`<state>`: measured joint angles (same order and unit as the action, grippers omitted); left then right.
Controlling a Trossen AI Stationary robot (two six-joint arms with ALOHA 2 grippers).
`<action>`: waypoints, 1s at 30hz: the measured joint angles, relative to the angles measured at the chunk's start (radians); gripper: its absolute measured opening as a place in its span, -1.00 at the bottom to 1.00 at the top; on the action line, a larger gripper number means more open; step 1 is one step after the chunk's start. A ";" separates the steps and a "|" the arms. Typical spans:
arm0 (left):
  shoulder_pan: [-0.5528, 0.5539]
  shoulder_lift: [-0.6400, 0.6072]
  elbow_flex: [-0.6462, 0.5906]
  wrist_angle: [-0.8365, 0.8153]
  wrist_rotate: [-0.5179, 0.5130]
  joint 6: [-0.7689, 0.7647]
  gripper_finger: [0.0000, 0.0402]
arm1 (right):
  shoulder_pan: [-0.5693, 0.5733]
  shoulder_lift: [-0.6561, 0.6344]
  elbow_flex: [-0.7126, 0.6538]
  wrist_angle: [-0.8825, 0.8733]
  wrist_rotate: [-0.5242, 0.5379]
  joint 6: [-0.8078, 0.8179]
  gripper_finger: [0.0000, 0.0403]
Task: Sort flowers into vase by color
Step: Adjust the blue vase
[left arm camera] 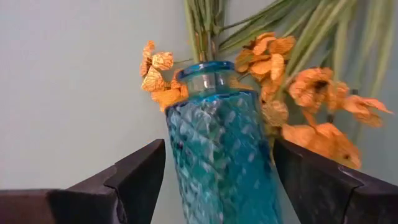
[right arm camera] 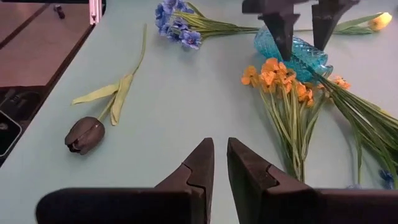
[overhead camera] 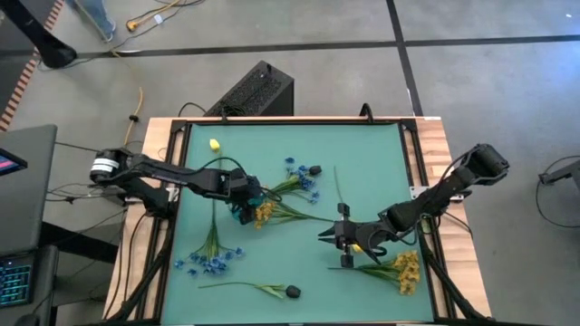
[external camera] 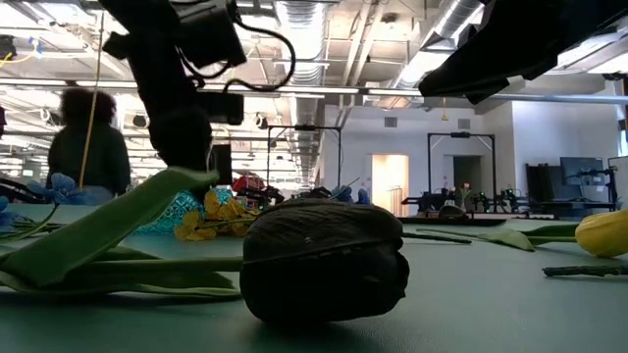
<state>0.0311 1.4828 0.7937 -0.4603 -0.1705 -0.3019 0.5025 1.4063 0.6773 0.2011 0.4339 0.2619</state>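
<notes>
- On the green table mat [overhead camera: 381, 154], one blue glass vase [overhead camera: 243, 210] lies on its side near the middle-left, and the left gripper [overhead camera: 245, 201] straddles it with fingers [left arm camera: 134, 177] spread wide, one on each side of the glass; whether they touch it I cannot tell.
- At the vase's mouth lies one yellow-orange cluster sprig [overhead camera: 265, 214], its green stems running off toward the centre of the table.
- A second yellow-orange cluster sprig [overhead camera: 405, 270] lies near the front right corner, just beside the right gripper [overhead camera: 326, 237].
- The right gripper's fingers are nearly together, holding nothing, and it hovers over bare mat right of centre.
- Two blue blossom sprigs show: one [overhead camera: 302, 177] beyond the vase, one [overhead camera: 210, 260] at the front left.
- Two dark, near-black buds show: one [overhead camera: 292, 292] on a leafed stem at the front edge, one [overhead camera: 314, 169] beside the farther blue sprig.
- Two yellow buds show: one [overhead camera: 214, 143] near the far left corner, one [overhead camera: 357, 244] partly hidden under the right gripper.
- In the low view, a person [external camera: 88, 147] stands in the room behind.
</notes>
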 joint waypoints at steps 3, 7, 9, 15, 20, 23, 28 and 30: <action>0.000 0.048 0.000 0.011 -0.002 -0.001 0.42 | -0.001 0.000 0.000 -0.004 -0.001 0.000 -0.64; 0.000 0.114 0.000 0.015 0.003 0.010 0.42 | -0.001 0.000 0.000 -0.005 -0.002 -0.001 -0.64; 0.000 0.132 0.003 0.034 0.008 0.019 0.42 | -0.001 0.000 0.000 -0.006 -0.003 -0.001 -0.64; 0.000 0.148 0.004 0.060 0.033 0.031 0.39 | -0.001 0.000 0.000 -0.010 -0.009 -0.006 -0.64; 0.000 0.138 0.002 0.054 0.043 0.031 0.16 | -0.001 0.000 0.000 -0.010 -0.009 -0.008 -0.64; 0.000 0.132 0.001 0.053 0.043 0.031 0.16 | -0.001 0.000 0.000 -0.009 -0.009 -0.008 -0.64; 0.000 0.100 -0.002 0.042 0.036 0.049 0.16 | -0.001 0.000 0.000 -0.006 -0.009 -0.008 -0.64; 0.000 0.076 -0.002 0.044 0.034 0.053 0.16 | -0.001 0.000 0.000 -0.006 -0.009 -0.008 -0.64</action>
<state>0.0307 1.5589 0.7918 -0.4166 -0.1365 -0.2486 0.5014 1.4063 0.6773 0.1947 0.4252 0.2539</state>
